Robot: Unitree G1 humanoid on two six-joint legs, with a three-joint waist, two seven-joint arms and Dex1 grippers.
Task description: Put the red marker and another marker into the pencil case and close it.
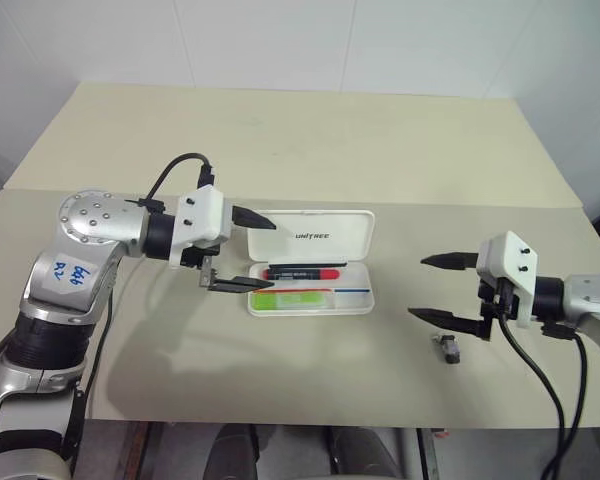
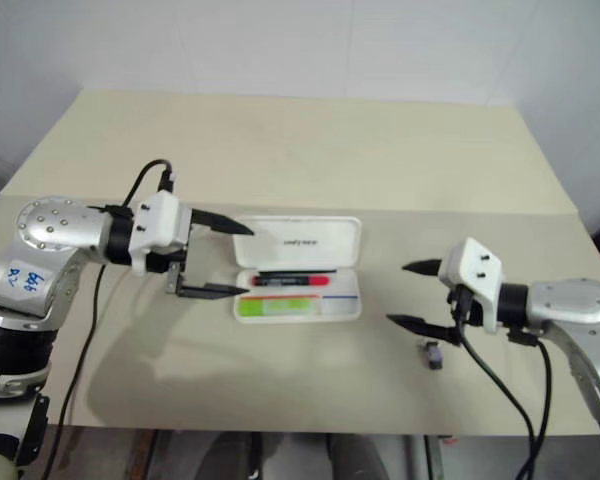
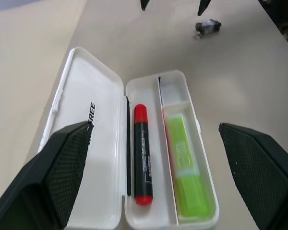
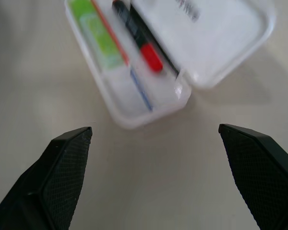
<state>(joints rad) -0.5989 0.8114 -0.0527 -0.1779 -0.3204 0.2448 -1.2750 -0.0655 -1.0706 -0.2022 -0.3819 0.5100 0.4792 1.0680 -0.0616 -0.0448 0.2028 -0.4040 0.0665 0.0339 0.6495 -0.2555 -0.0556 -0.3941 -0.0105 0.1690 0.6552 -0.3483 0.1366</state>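
Observation:
The white pencil case (image 1: pixel 340 240) lies open on the table's middle, its lid folded back with the black lettering showing. The red marker (image 1: pixel 302 272) lies in the rear compartment, black barrel and red cap seen clearly in the left wrist view (image 3: pixel 142 158). Another marker (image 1: pixel 295 298), light green, rests in the front compartment (image 3: pixel 185 163). My left gripper (image 1: pixel 272 254) hovers open at the case's left end, fingers spread, holding nothing. Off to the right of the case, my right gripper (image 1: pixel 417 287) stands open and empty, pointing toward it.
A small dark grey object (image 1: pixel 450 347) lies on the table just below the right gripper. The beige table (image 1: pixel 300 140) stretches far behind the case. Its front edge runs close under both arms.

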